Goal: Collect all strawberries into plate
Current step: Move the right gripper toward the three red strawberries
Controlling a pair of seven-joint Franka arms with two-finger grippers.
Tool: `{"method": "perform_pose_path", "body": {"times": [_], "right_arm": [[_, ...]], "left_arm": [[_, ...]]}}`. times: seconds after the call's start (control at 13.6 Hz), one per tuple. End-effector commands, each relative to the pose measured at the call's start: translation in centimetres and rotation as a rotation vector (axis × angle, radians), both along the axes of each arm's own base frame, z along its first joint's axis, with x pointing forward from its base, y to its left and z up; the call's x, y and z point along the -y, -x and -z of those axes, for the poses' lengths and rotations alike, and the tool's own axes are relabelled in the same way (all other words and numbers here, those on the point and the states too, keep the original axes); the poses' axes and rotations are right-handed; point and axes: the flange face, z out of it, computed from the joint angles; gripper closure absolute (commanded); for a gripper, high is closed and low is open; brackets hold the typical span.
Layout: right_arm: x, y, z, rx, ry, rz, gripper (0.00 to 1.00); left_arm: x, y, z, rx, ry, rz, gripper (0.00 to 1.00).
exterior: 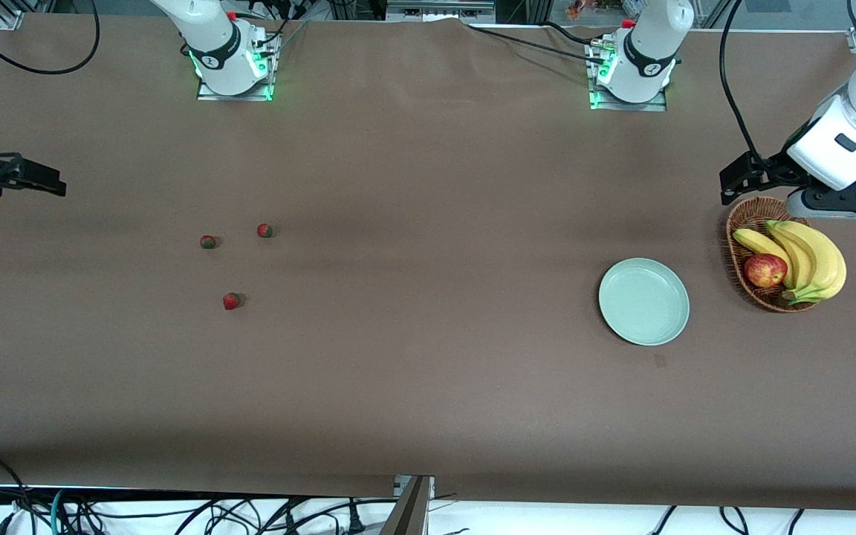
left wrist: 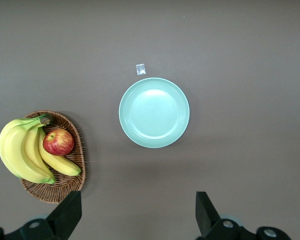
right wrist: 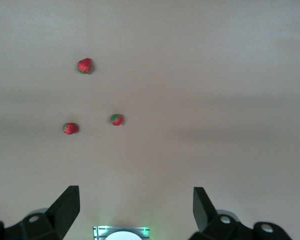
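Three tiny strawberries lie on the brown table toward the right arm's end: one (exterior: 208,241), one (exterior: 264,230) and one nearer the front camera (exterior: 231,301). The right wrist view shows all three (right wrist: 70,128) (right wrist: 117,119) (right wrist: 84,65). The pale mint-green plate (exterior: 643,301) sits empty toward the left arm's end and shows in the left wrist view (left wrist: 154,112). My right gripper (exterior: 45,182) hangs open and empty over the table's edge at the right arm's end (right wrist: 136,200). My left gripper (exterior: 736,182) hangs open and empty over the table beside the basket (left wrist: 138,205).
A brown wicker basket (exterior: 733,238) with bananas (exterior: 807,256) and a red apple (exterior: 764,270) stands beside the plate, at the left arm's end; it shows in the left wrist view (left wrist: 65,187). A small tape mark (exterior: 660,361) lies by the plate's rim.
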Motion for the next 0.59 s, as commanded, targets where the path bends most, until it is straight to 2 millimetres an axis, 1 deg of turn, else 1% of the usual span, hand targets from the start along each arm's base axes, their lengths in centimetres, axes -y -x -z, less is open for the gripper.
{"method": "perform_pose_path", "body": {"times": [0.0,0.07,0.22,0.44,0.51], "right_arm": [[-0.7,-1.8,3.0,-0.018,-0.012,-0.014,0.00],[-2.0,-3.1,5.1,-0.015,-0.009,-0.036,0.00],[-4.1,-5.2,8.5,0.011,0.003,-0.058,0.00],[-7.1,-7.9,15.0,0.024,0.006,-0.101,0.00],[-8.1,-8.3,17.5,0.027,0.011,-0.096,0.00]], "left_arm": [[-0.2,0.0,-0.8,-0.003,0.012,0.017,0.00],[-0.2,0.0,-0.8,-0.003,0.012,0.017,0.00],[-0.2,0.0,-0.8,-0.003,0.012,0.016,0.00],[-0.2,0.0,-0.8,-0.006,0.012,0.016,0.00],[-0.2,0.0,-0.8,-0.004,0.012,0.016,0.00]]}}
